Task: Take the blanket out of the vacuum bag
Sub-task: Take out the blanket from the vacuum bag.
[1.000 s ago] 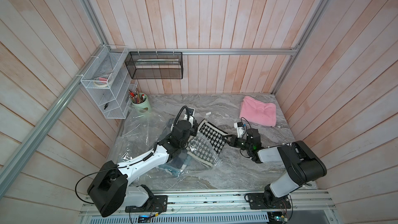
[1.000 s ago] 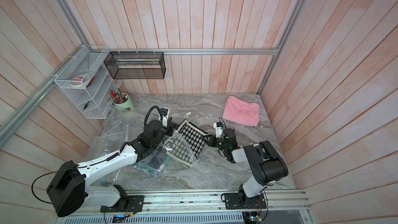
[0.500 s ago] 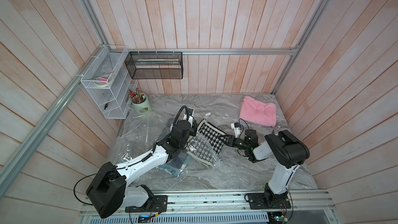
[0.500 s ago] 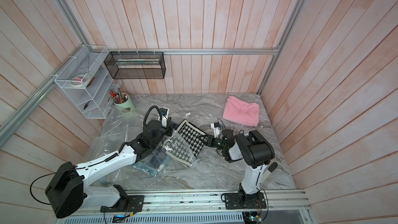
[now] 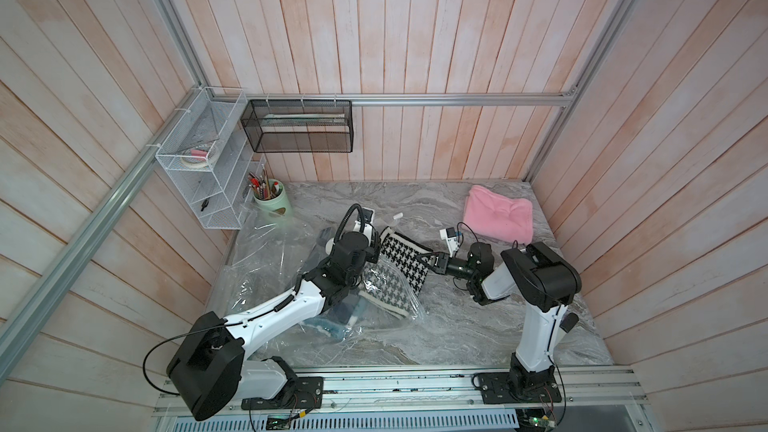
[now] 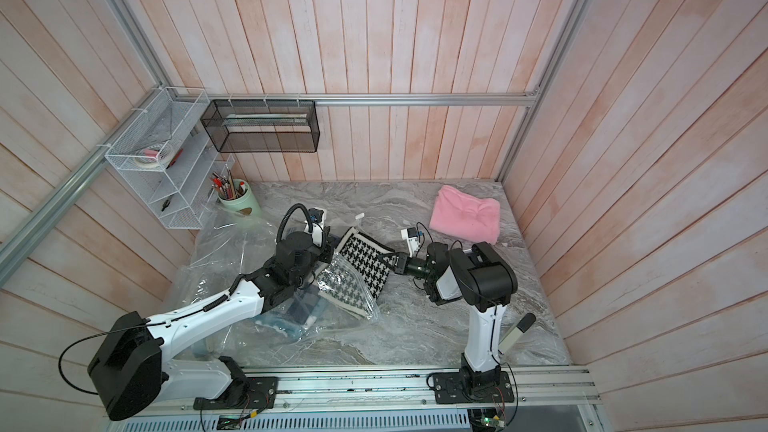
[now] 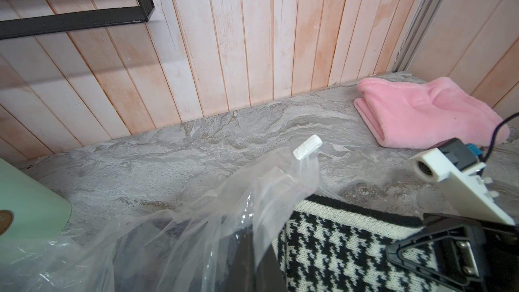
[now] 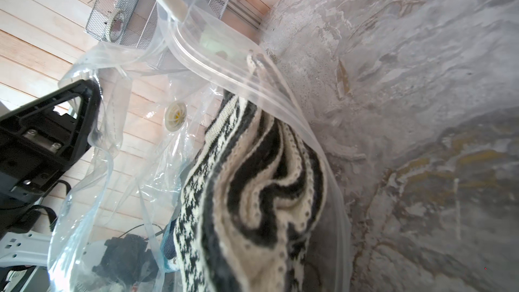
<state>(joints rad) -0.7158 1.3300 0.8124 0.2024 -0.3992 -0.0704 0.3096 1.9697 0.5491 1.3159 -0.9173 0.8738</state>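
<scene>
Pinching the raised lip of the vacuum bag [image 5: 270, 251] in the closed left gripper [image 8: 91, 94], near the white zip slider [image 7: 307, 146], with the round valve cap [image 8: 175, 115] set in the film further back. Clamping the right gripper [image 5: 424, 261] tight on the outer edge of the houndstooth blanket [image 5: 405, 257], which lies mid-table, part out of the bag mouth, part under clear plastic. Leaves bare marble tabletop [image 5: 478, 326] to the right and front of the blanket. Folded pink towel [image 5: 498, 214] in the far right corner, well apart. Green pen cup [image 5: 270, 201] and white wire rack [image 5: 199, 184] close against the bag's far left edge. Against a second ago: right arm now folded upright over its base instead of stretched low, its gripper a little nearer in and closed after standing apart. Left arm and blanket placed as before.
</scene>
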